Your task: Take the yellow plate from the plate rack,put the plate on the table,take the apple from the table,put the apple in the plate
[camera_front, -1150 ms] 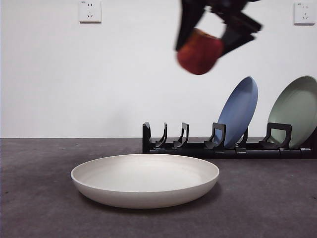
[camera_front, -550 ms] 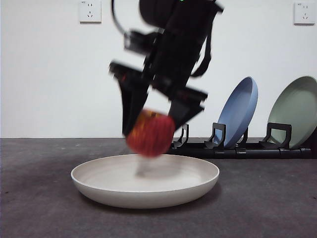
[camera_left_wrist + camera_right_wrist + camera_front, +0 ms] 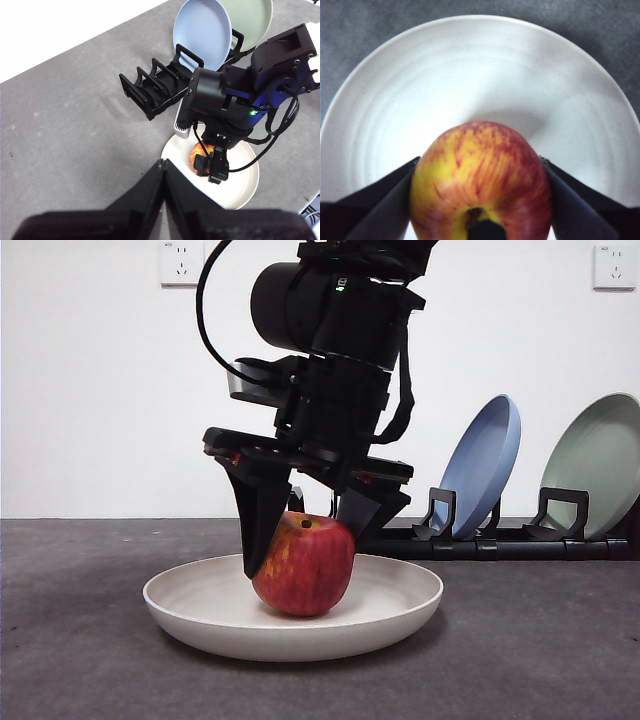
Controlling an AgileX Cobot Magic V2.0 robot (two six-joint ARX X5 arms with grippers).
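I see R fingers (image 3: 300,550) clamped on apple (image 3: 304,566), which sits in plate (image 3: 200,605) mid-desk (image 3: 80,640). L fingers (image 3: 163,172) together, hanging above desk, off the plate.

grey table (image 3: 80,660), yellow plate (image 3: 200,612), plate rack (image 3: 480,540)

I see the apple (image 3: 304,566) red, streaked yellow-orange, on the cream yellow plate (image 3: 200,602). The table (image 3: 80,640) is mottled dark grey, the plate rack (image 3: 470,540) black. It holds a blue plate (image 3: 485,460) and a pale green plate (image 3: 598,460).
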